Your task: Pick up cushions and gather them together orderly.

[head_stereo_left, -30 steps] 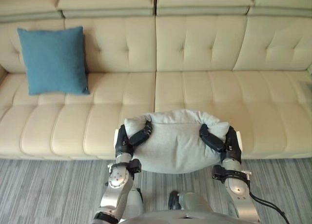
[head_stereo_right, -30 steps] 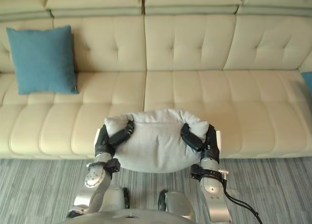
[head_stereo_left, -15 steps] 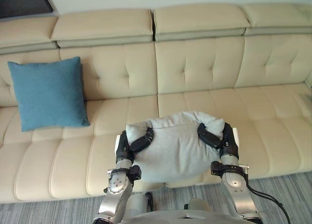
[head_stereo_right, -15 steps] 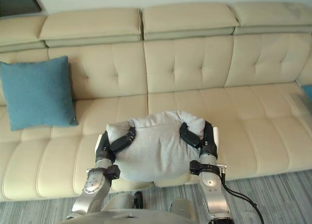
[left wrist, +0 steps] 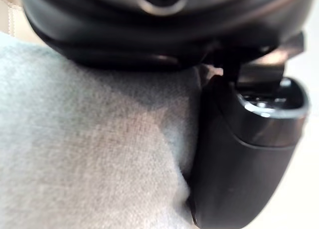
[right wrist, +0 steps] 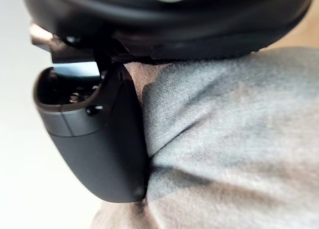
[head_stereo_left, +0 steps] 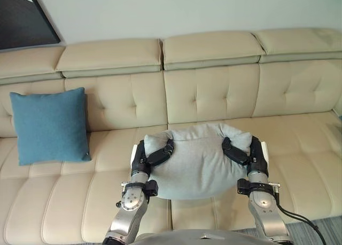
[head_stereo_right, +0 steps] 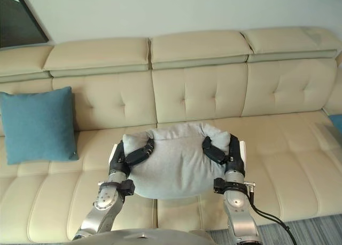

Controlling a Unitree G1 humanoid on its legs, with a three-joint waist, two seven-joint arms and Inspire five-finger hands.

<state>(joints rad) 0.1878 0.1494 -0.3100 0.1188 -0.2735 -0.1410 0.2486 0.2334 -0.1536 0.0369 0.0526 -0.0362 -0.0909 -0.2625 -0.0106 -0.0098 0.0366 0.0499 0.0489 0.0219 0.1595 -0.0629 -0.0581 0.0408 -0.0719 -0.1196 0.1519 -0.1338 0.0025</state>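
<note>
**Grey cushion clamped between both my hands**

I hold the grey cushion [head_stereo_left: 200, 162] up in front of the cream sofa [head_stereo_left: 214, 95], gripped from both sides. My left hand [head_stereo_left: 141, 158] is on its left edge, with the fingers [head_stereo_left: 162, 153] curled over the upper left corner and dug into the fabric. My right hand [head_stereo_left: 255, 151] does the same on the right edge, fingers bent round the upper right corner. In each wrist view my thumb [left wrist: 239, 159] presses into the grey cloth, which creases around it. The cushion bulges between my hands and its lower edge hangs free. A blue cushion [head_stereo_left: 51, 125] stands upright against the sofa's backrest, well apart on my left. A dark framed panel [head_stereo_left: 21, 15] hangs on the wall [head_stereo_left: 187, 10] above that end
</note>
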